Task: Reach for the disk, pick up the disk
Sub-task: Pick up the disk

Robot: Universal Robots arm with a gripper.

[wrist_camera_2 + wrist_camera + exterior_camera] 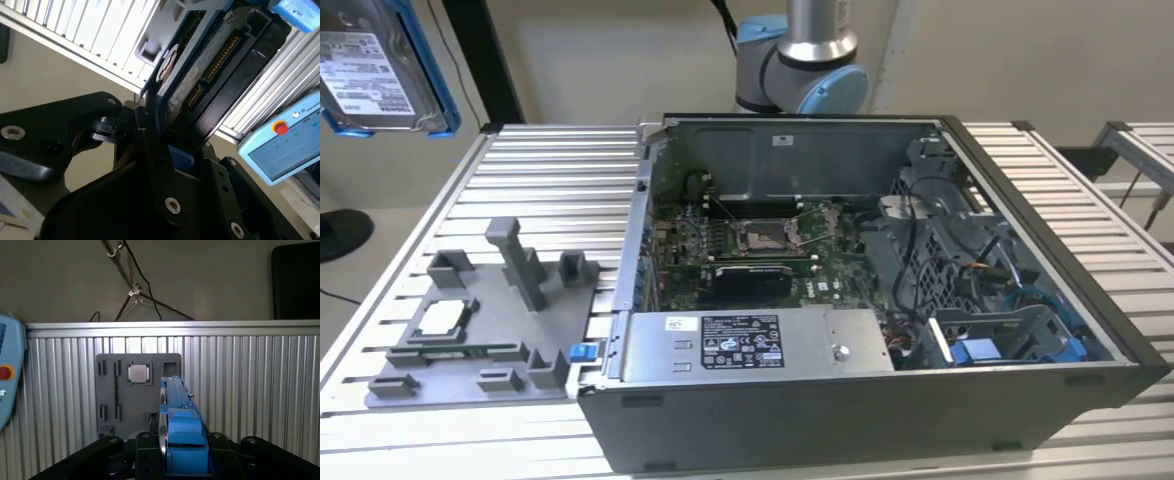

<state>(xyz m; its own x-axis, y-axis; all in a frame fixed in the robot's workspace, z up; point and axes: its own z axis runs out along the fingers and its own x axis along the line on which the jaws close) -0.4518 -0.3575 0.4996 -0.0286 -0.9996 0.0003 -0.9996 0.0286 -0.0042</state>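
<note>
Blue-framed silver disk [376, 65] gripped edge-on between closed fingers of black gripper [180, 445], aloft near grey fixture tray [500, 340] and open computer case [854, 420].

we see a ribbed aluminium table [547, 160] with a plain beige wall [587, 60] behind it. a dark upright post [491, 60] rises at the table's far corner. beside the table a round black base [336, 235] rests on the floor [360, 295], and another ribbed metal surface [1147, 150] stands off the opposite side. in the first wrist view, a tripod [135, 290] with cables stands beyond the table's edge.
</note>
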